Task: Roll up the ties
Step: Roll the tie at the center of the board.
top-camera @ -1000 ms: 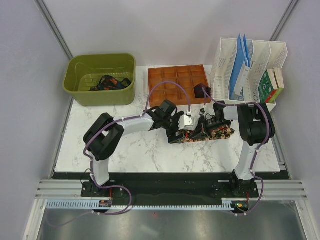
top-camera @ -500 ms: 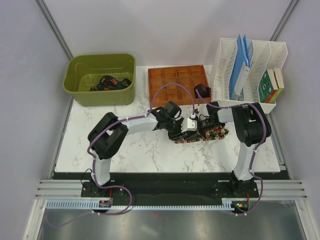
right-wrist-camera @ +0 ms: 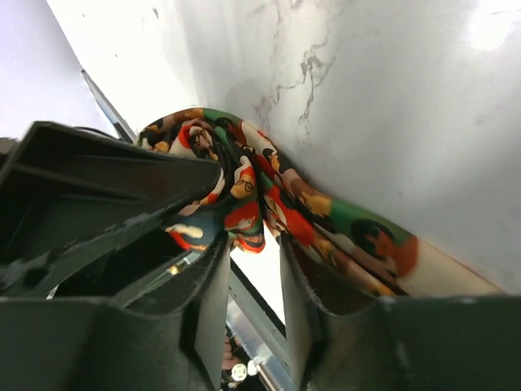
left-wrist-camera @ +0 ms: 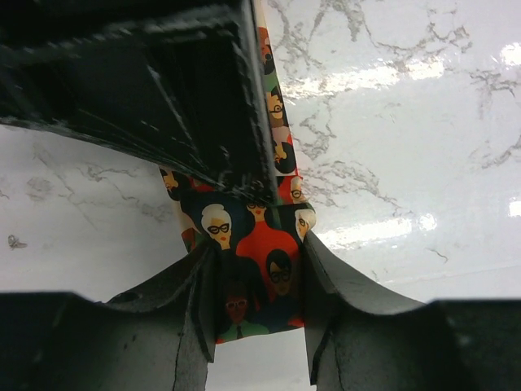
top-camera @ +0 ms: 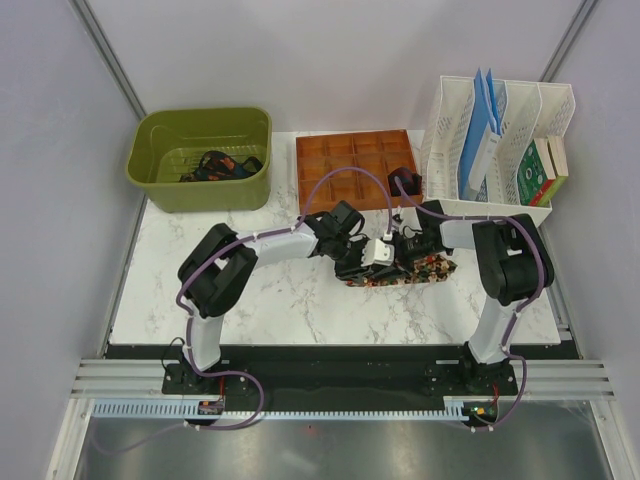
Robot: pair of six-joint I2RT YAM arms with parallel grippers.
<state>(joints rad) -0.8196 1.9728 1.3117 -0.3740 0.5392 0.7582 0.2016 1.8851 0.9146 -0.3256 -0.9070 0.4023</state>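
Closing on the speckled tie (left-wrist-camera: pixel 262 281), the left tool (left-wrist-camera: pixel 256 248) is the main change: a moment back it hung spread wide beside the cloth; now its two fingers (left-wrist-camera: pixel 191 305) press against either edge of the strip, pinching it across its width near one end. Right tool (right-wrist-camera: pixel 252 252) goes the other way. It was pressed together a moment back; now its jaws stand a little parted, light showing in the slot, a fold of the tie loose between the tips. I read that as letting go, though the wrist view cannot rule out a light nip. Overhead, both arms have drawn in toward each other. The tie lies mid-tabletop (top-camera: pixel 260 300), directly under the two tools. It looks shorter and more bunched than a second ago, when its far end reached further right. Judgement: a handover within the roll. Left takes the hold so right can re-grip and turn the next wrap. The roll is only begun, since most of the strip is loosely folded, not wound. Risk is slack, because the fold may spring open once right clears. Elsewhere unchanged: darker ties (top-camera: pixel 215 165) in the green bin (top-camera: pixel 190 192). One dark roll (top-camera: pixel 403 181) sits in a corner compartment of the orange tray (top-camera: pixel 340 160).
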